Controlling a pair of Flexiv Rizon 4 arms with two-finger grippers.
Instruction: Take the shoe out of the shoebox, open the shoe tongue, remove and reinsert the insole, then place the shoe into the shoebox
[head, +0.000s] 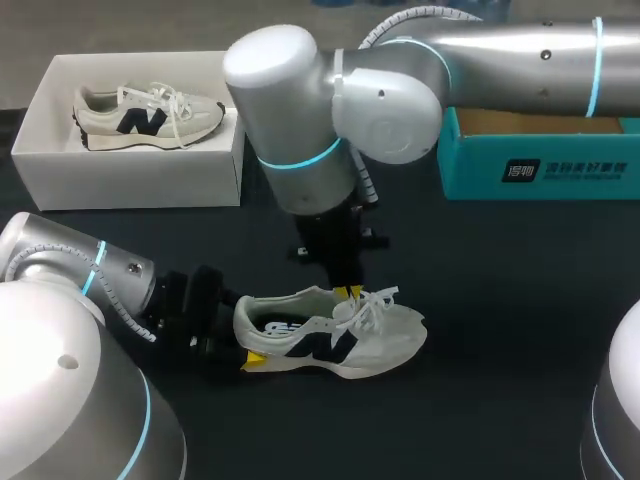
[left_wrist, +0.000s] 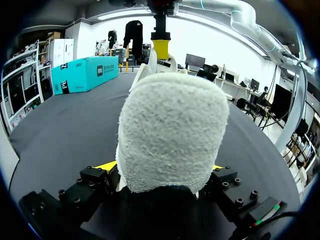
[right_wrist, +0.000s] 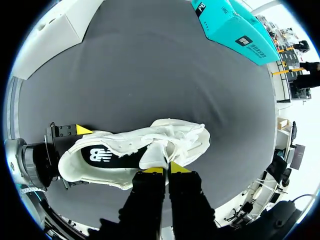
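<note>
While L pincer (left_wrist: 162, 166) clamps shoe (head: 340, 335) heel to steady it on surface (head: 500, 300), R pincer (right_wrist: 166, 169) pinches tongue (right_wrist: 156, 152), prob to pull open.

The shoe (left_wrist: 172, 132) shows heel-first, close up, with the left gripper (left_wrist: 162, 167) pressing it from both sides. At its far end the right gripper (left_wrist: 161, 47) hangs from above. A teal box (left_wrist: 85, 74) lies well apart on the table (left_wrist: 65, 130).
</note>
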